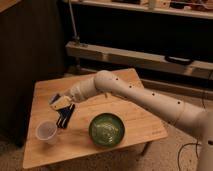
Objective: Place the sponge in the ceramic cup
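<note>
End effector [61, 103] over table [42, 92], near ceramic cup [46, 131]; opening can't be told. Sponge [53, 99] at its tip, long axis unclear.

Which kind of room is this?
Probably a lab or workshop: shelving behind, a loose cable on the floor, a small wooden table. The gripper hangs above the table, near the ceramic cup.

One table [44, 92]; one ceramic cup [46, 132]; one green bowl [106, 129]; one black flat object [65, 118]; one sponge [53, 99]; one gripper [60, 103], at the cup's one o'clock, clasping that sponge.
</note>
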You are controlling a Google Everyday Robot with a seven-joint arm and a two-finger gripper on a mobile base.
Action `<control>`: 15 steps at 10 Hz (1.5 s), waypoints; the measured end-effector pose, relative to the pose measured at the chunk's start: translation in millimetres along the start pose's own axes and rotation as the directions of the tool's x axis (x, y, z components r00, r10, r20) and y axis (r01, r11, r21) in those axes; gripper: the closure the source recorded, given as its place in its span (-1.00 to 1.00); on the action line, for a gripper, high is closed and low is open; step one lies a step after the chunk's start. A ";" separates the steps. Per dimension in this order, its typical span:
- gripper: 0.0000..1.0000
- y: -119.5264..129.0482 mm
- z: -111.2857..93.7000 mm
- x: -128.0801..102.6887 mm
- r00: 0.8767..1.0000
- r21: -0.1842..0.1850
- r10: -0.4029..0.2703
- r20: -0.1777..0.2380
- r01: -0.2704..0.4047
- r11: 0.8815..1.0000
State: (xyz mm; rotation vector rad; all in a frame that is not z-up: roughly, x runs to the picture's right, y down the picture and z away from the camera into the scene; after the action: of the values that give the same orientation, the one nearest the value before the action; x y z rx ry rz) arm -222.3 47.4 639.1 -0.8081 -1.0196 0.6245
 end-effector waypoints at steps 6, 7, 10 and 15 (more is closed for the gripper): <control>1.00 35.3 41.9 -8.1 0.989 -0.050 -0.143 0.043 0.145 0.988; 1.00 37.5 51.4 -7.6 0.987 -0.048 -0.153 0.048 0.155 0.987; 1.00 42.0 64.6 -3.0 0.985 -0.088 -0.167 0.046 0.170 0.981; 1.00 57.5 80.6 24.6 0.977 -0.196 -0.213 0.023 0.214 0.957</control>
State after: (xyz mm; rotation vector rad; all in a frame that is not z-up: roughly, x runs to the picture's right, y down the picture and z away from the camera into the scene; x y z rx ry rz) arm -290.8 122.1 627.3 -0.8561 -1.1653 0.3424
